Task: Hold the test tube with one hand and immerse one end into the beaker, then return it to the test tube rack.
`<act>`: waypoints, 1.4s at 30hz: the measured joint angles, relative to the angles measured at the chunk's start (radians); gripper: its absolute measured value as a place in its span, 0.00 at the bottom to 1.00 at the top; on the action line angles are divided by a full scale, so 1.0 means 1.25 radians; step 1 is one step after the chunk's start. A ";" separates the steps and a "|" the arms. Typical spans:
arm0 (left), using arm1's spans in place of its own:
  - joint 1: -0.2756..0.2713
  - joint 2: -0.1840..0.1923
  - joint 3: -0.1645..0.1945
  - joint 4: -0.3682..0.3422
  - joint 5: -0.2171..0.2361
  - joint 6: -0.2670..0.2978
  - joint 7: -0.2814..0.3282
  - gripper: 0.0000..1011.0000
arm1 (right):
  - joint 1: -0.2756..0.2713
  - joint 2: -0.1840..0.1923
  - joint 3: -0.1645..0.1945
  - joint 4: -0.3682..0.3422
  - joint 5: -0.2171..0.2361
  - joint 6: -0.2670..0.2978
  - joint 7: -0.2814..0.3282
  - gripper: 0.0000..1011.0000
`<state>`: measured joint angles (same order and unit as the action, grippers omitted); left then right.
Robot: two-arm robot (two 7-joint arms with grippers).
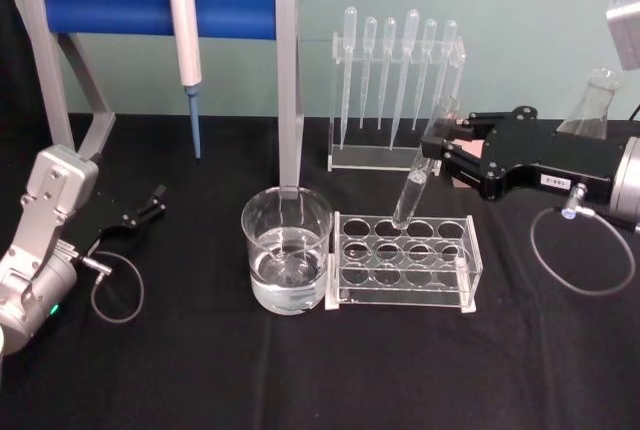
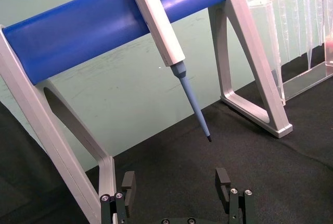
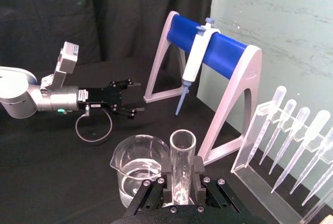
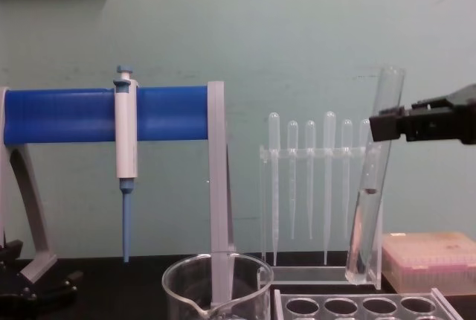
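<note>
My right gripper (image 1: 436,146) is shut on the upper part of the test tube (image 1: 418,178), a long clear glass tube held tilted, open rim up. Its rounded bottom hangs just over a back hole of the clear rack (image 1: 405,262). In the chest view the test tube (image 4: 370,186) leans beside the gripper (image 4: 381,126). The right wrist view shows the tube (image 3: 182,161) clamped between the fingers (image 3: 199,169), with the beaker (image 3: 136,168) just beyond. The beaker (image 1: 287,248), partly filled with water, stands to the left of the rack. My left gripper (image 1: 150,204) rests open at the far left.
A white-and-blue pipettor (image 1: 186,45) hangs on a blue-barred stand (image 1: 120,0) at the back left. A clear holder of plastic pipettes (image 1: 398,80) stands behind the rack. A glass flask (image 1: 590,100) sits at the back right, a pink box (image 4: 431,260) behind the rack.
</note>
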<state>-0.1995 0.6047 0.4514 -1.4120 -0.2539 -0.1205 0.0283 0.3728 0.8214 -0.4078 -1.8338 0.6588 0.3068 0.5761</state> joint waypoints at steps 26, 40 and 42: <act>0.000 0.000 0.000 0.000 0.000 0.000 0.000 0.99 | 0.024 0.008 -0.014 -0.010 0.003 0.012 -0.012 0.24; 0.000 0.000 0.000 0.000 0.000 0.000 0.000 0.99 | 0.023 0.007 -0.012 -0.009 0.002 0.010 -0.012 0.24; 0.000 0.000 0.000 0.000 0.000 0.000 0.000 0.99 | 0.023 0.007 -0.012 -0.009 0.002 0.010 -0.012 0.24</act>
<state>-0.1995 0.6047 0.4514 -1.4120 -0.2539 -0.1205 0.0283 0.4018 0.8303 -0.4232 -1.8450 0.6611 0.3194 0.5616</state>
